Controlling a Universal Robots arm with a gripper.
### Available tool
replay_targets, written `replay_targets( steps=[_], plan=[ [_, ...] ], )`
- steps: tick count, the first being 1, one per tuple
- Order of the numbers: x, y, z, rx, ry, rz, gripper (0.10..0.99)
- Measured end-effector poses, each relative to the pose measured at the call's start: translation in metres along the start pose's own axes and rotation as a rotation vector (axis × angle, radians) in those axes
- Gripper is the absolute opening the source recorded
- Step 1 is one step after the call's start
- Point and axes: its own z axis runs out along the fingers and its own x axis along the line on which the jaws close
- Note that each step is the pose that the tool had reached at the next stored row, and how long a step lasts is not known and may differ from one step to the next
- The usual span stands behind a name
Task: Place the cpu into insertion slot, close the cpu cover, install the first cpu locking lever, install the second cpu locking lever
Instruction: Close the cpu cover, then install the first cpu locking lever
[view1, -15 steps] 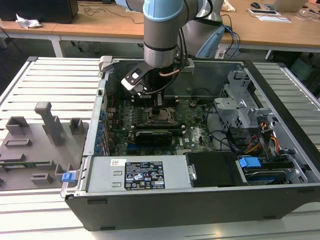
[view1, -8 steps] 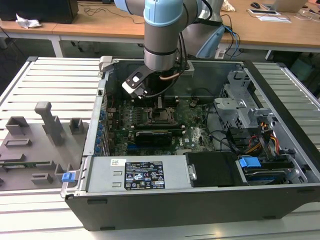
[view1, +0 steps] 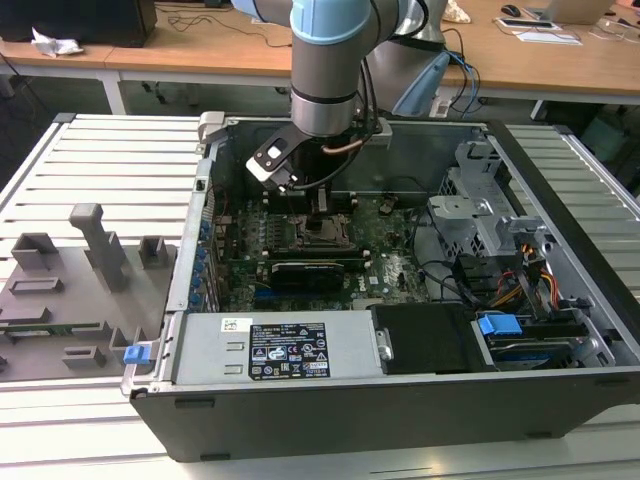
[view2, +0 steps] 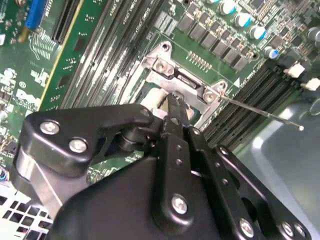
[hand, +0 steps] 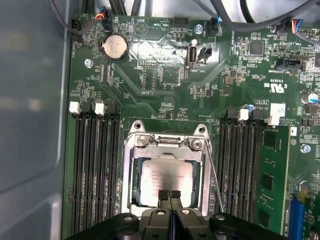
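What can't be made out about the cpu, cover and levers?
First wrist view: the gripper hides one edge of the cpu and the cpu cover, and where the locking lever ends.
Second wrist view: the gripper covers most of the socket.
Exterior view: the arm partly blocks it.

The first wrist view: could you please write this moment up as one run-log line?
cpu: seated | cpu cover: down around cpu | gripper: fingers shut, tips at cover edge | lever rod: alongside cover
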Motion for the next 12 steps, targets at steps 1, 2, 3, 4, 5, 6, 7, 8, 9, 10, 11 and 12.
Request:
replay_targets(
  steps=[1,2,3,4,5,6,7,8,9,10,11,12],
  plan=[
    [-0.0001,0.002,-0.0001,0.001,-0.0002,0.0,0.106],
    [-0.0002,0.0044,0.0,0.001,-0.0001,0.0,0.106],
    [-0.0003,0.0056,0.0,0.001,-0.0001,0.0,0.106],
    [-0.0003,0.0069,0.0,0.001,-0.0001,0.0,0.106],
    [-0.0004,0.008,0.0,0.001,-0.0001,0.0,0.106],
    [-0.0004,0.0091,0.0,0.001,-0.0001,0.0,0.106],
    [-0.0005,0.0111,0.0,0.001,-0.0001,0.0,0.106],
    [-0.0006,0.013,0.0001,0.001,-0.0001,0.0,0.106],
    [-0.0007,0.0151,0.0001,0.001,-0.0001,0.0,0.106],
    [-0.0008,0.0163,0.0001,0.001,-0.0001,0.0,0.106],
    [-0.0008,0.0169,0.0001,0.001,-0.0001,0.0,0.106],
    [-0.0009,0.0174,0.0001,0.001,-0.0001,0.0,0.106]
  ],
)
